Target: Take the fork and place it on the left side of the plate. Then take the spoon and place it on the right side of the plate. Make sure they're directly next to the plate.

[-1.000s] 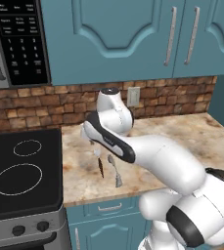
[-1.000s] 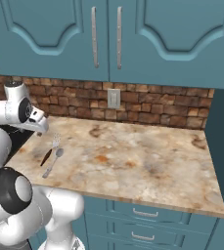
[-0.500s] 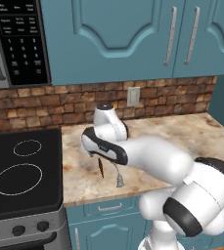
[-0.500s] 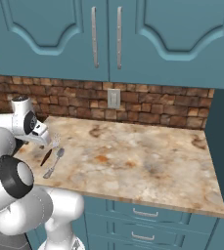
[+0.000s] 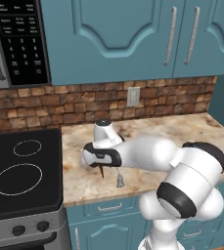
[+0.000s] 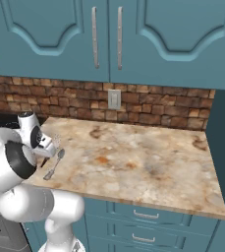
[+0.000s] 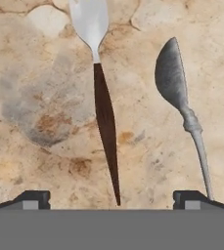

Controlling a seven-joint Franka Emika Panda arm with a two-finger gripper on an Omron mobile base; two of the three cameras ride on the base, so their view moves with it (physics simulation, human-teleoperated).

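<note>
You have the marble counter (image 6: 133,162) in front of you, running from the black stove (image 5: 20,171) on one side to the blue end panel on the other under the brick backsplash, and your arm is bent low over its stove-side end. Down there the gripper (image 7: 111,197) hangs just above the stone with its jaws spread wide and nothing between them. The fork (image 7: 101,83) lies flat on the counter directly ahead of the hand, its brown handle running toward the gap between the fingertips and its silver head pointing away; the spoon (image 7: 179,97) lies just beside it, roughly parallel, bowl the same way. By my reading you are at the first step, lining up to take the fork, with nothing picked up yet. The next move calls for you to come straight down so the fingertips straddle the handle, then close; mind that the spoon's slim handle ends right by one fingertip (image 7: 194,199), so a small sideways drift could catch it instead. What you cannot see matters more: no plate is visible on the counter from either base camera. From the left base camera your own arm covers most of the cutlery, leaving the spoon's end showing. The fork's tines are cut off at the hand camera's edge.
</note>
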